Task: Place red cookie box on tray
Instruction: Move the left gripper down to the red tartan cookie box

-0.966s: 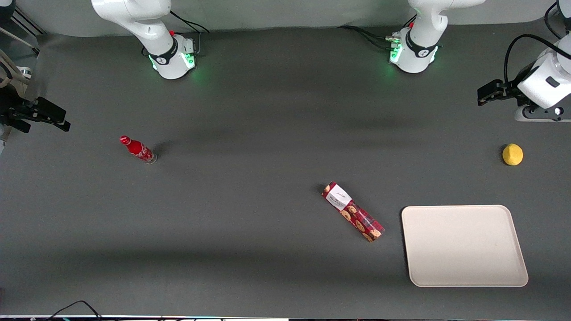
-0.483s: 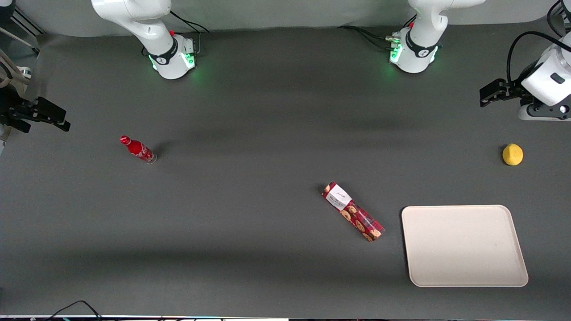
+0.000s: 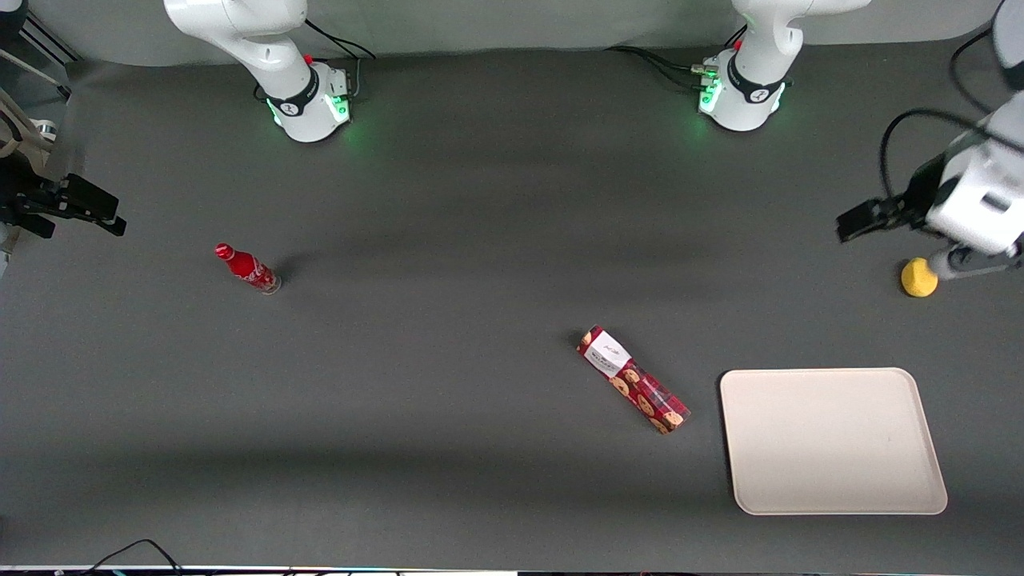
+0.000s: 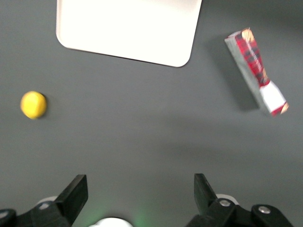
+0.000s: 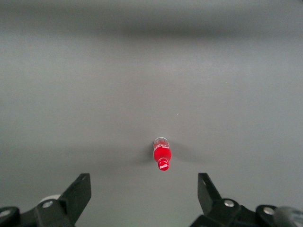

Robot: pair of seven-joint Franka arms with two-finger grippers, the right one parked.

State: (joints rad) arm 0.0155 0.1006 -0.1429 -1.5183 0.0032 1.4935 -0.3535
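The red cookie box (image 3: 634, 390) lies flat and diagonal on the dark table, its white-label end farther from the front camera. It sits just beside the cream-white tray (image 3: 832, 440), apart from it, on the side toward the parked arm. My left gripper (image 3: 854, 223) hangs above the table at the working arm's end, farther from the front camera than the tray and well away from the box. In the left wrist view the gripper (image 4: 140, 187) is open and empty, with the box (image 4: 256, 71) and the tray (image 4: 128, 28) both in sight.
A yellow ball (image 3: 918, 278) lies beside my gripper, farther from the front camera than the tray; it also shows in the left wrist view (image 4: 33, 104). A small red bottle (image 3: 246, 268) stands toward the parked arm's end.
My left gripper has moved nearer to the front camera and a little toward the table's middle, now partly over the yellow ball. The box and tray have not moved.
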